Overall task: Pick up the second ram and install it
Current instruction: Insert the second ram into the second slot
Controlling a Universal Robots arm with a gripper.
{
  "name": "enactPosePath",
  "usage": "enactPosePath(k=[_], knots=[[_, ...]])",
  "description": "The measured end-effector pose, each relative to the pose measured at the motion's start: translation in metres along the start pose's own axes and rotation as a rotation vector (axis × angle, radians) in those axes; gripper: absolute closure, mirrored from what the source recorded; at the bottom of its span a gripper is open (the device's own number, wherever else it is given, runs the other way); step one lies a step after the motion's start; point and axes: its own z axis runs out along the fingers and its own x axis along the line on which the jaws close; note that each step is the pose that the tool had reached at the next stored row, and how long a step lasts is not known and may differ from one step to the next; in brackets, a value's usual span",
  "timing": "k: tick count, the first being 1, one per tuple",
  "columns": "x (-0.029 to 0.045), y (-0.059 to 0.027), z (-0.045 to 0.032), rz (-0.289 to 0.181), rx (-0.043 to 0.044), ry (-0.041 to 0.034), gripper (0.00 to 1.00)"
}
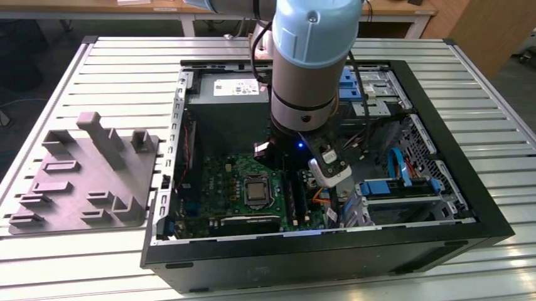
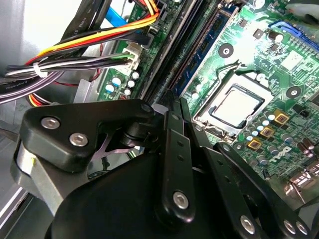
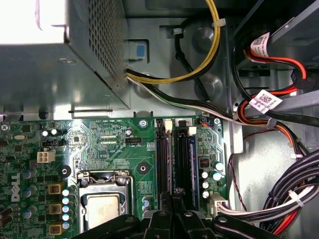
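My gripper (image 1: 332, 191) is down inside the open computer case (image 1: 469, 207), over the green motherboard (image 1: 226, 182). In both wrist views its black fingers are drawn together, shut, right above the row of memory slots (image 3: 172, 159) beside the processor socket (image 3: 102, 209). A long thin dark stick, the second ram (image 3: 180, 164), stands edge-on in a slot in line with the gripper (image 3: 174, 201). Whether the fingertips (image 2: 172, 107) pinch or only touch it is hidden by the gripper's own linkage.
A grey plastic block (image 1: 84, 175) with slots and posts lies outside the case at the exterior view's left. Cable bundles (image 3: 279, 199), a blue cable (image 1: 400, 169), a drive cage (image 1: 373, 88) and the power supply (image 1: 230, 94) crowd the case around the slots.
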Motion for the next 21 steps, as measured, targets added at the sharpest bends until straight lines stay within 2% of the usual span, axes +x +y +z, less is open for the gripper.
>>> enactPosePath(k=[5,6,10,17,21], knots=[[0.0000,0.0000,0.0002,0.000,-0.0004,0.0000,0.87],[0.0000,0.0001,0.0002,0.000,-0.0004,-0.0001,0.80],[0.0000,0.0000,-0.0001,0.000,0.0000,0.0000,0.80],[-0.0005,0.0013,-0.0162,0.000,-0.0001,-0.0001,0.80],[-0.0006,0.0014,-0.0177,0.000,-0.0005,-0.0002,0.80]])
